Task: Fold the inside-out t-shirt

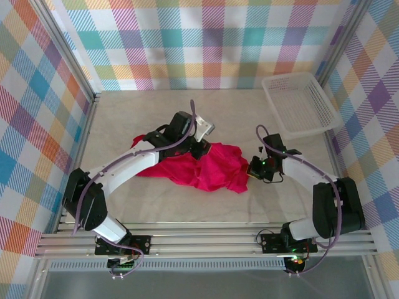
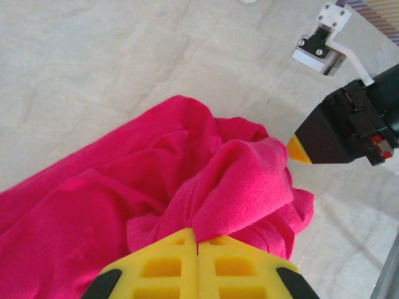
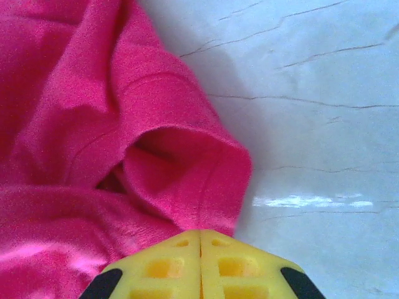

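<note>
Between the 2 arms, at mid-tabletop (image 1: pixel 124 118), the crimson t-shirt (image 1: pixel 206 168) lies crumpled in a heap. The left hand (image 2: pixel 198 240) is clenched on a bunched fold of it. The right hand (image 3: pixel 200 233) is clenched on a stitched hem at the heap's right edge. Farther back, in the right corner, a white mesh basket (image 1: pixel 272 106) sits well apart from the shirt.

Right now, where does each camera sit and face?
Top external: above and behind the robot, facing down on the table; left arm, right arm, t-shirt between, basket far right.
Left wrist: on the left arm, looking along the left tool, shut on a t-shirt fold.
Right wrist: on the right arm, over the right tool, shut on the t-shirt.
Shared: top and left wrist both see the right tool.
</note>
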Available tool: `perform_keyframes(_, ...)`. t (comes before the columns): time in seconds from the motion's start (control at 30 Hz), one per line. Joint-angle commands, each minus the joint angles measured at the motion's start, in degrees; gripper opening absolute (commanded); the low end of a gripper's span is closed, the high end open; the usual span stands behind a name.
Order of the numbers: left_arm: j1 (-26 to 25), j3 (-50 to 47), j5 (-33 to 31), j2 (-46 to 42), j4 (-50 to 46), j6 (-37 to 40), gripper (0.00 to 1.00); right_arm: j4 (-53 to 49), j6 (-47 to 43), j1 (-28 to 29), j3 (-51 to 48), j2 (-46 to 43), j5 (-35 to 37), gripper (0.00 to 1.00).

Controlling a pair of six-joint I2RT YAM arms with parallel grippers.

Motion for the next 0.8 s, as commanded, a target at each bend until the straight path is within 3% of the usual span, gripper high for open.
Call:
perform_keyframes(0.0,0.07,0.13,1.81,2.83,3.03,-4.39,0.0,5.96,2.84,3.44,-1.89,-5.06,-8.1,0.26)
perform_keyframes(0.1,0.05,0.2,1.73,4.44,3.74,-6.31,0.01,11.26,6.52,9.55,-2.9,-8.21,-7.86,0.49)
perform_keyframes(0.17,0.02,0.69,1.51,5.15,3.45,-7.99,0.1,12.46,7.93,12.31,-3.02,-9.09,-6.02,0.51)
perform_keyframes(0.23,0.02,1.1,1.11,5.32,2.33,-9.02,0.3,12.57,8.93,13.18,-3.46,-9.94,-4.19,0.5)
perform_keyframes(0.3,0.04,0.94,-1.13,4.66,0.66,-9.19,0.36,12.13,9.17,13.18,-3.99,-11.14,-2.86,0.48)
perform_keyframes(0.57,3.79,-4.29,-8.22,-2.29,-3.06,-12.17,0.37,8.89,7.59,15.35,-0.61,-12.11,-1.48,0.43)
perform_keyframes(0.77,8.28,-9.77,-8.7,-4.79,-3.47,-16.23,0.36,6.75,7.0,21.93,6.12,-6.25,3.76,0.52)
